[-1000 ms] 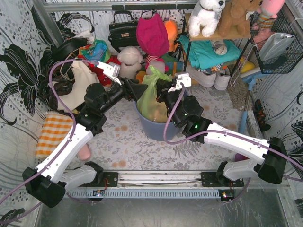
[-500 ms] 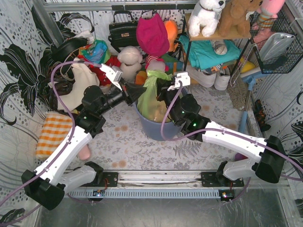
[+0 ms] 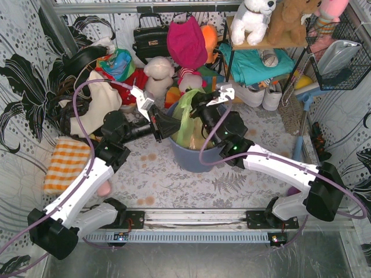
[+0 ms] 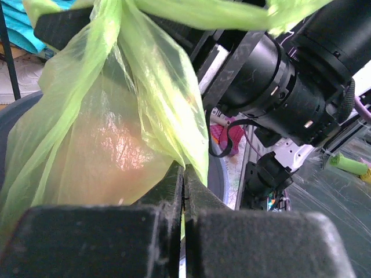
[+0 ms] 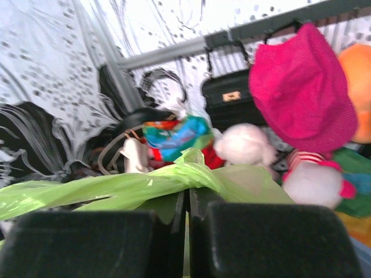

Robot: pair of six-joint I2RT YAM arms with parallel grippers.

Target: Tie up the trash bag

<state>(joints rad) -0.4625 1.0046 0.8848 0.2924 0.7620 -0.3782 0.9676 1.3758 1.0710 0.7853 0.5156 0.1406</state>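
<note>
The trash bag (image 3: 186, 120) is thin light-green plastic standing in a round blue-grey bin (image 3: 191, 157), with brownish contents showing through (image 4: 110, 150). My left gripper (image 3: 173, 124) comes in from the left and is shut on a fold of the bag's side (image 4: 184, 171). My right gripper (image 3: 198, 108) reaches in from the right, shut on a twisted strand of the bag's top (image 5: 186, 194). That strand stretches sideways over its fingers (image 5: 87, 188). In the left wrist view the right arm (image 4: 278, 87) sits just behind the bag.
Behind the bin lie piled toys, a pink hat (image 3: 186, 41) and a black handbag (image 3: 151, 38). A shelf with plush animals (image 3: 272, 23) stands at back right. An orange checked cloth (image 3: 65, 162) lies at left. A wire basket (image 3: 339, 55) hangs at right.
My left gripper went from open to shut on the bag's side and shifted slightly toward the bin. The right gripper barely moved and stayed shut on the bag's top strand.
</note>
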